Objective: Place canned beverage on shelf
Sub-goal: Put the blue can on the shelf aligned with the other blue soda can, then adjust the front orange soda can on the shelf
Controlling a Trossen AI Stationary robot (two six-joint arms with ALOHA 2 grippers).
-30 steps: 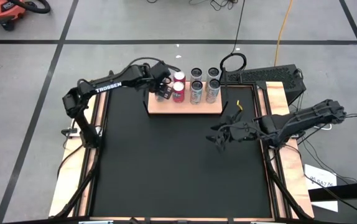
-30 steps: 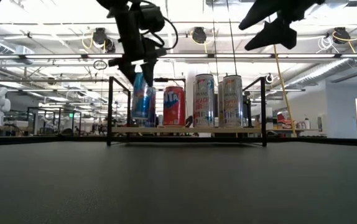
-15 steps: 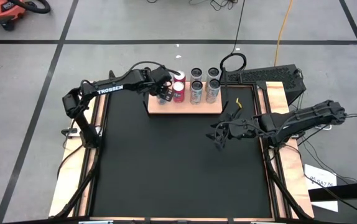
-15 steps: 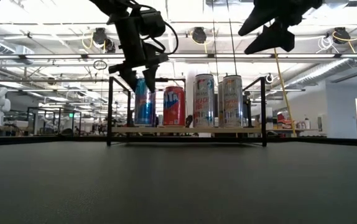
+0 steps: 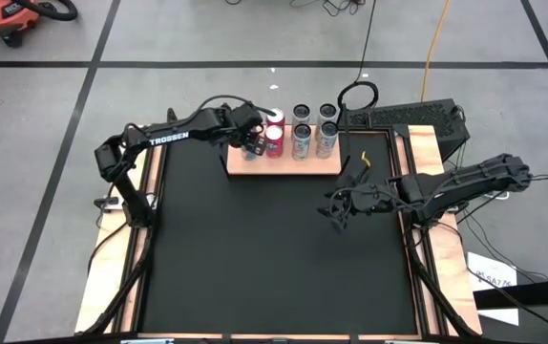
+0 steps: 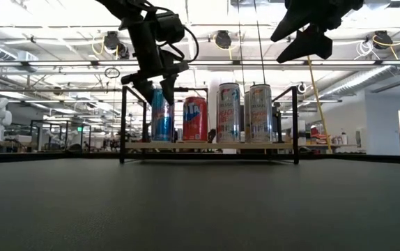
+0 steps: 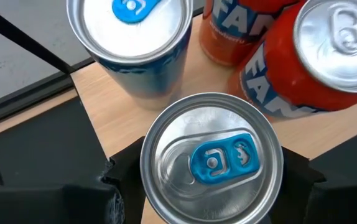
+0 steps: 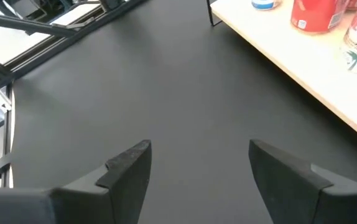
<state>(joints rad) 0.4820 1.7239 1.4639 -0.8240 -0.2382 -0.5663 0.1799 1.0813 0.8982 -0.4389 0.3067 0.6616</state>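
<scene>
A blue can with a blue pull tab stands upright on the light-wood shelf, at its left front, between the fingers of my left gripper. It also shows in the low view. A second blue can stands behind it. Two red cans and several silver cans stand to its right. My right gripper is open and empty, hovering over the black mat at the right. My left gripper pinches the blue can's side wall just under the top rim between its two fingers. The fingers come from above, pointing down. The can stands upright with its bottom on the shelf board.
The shelf's thin black side brackets rise at both ends of the board. Light-wood strips edge the mat. The middle and near part of the mat is bare. Cables and a black box lie beyond the far right corner.
The blue can hung tilted in my left gripper over the shelf's left end. It has turned upright and come down onto the shelf board. My left gripper has come down a little with it.
</scene>
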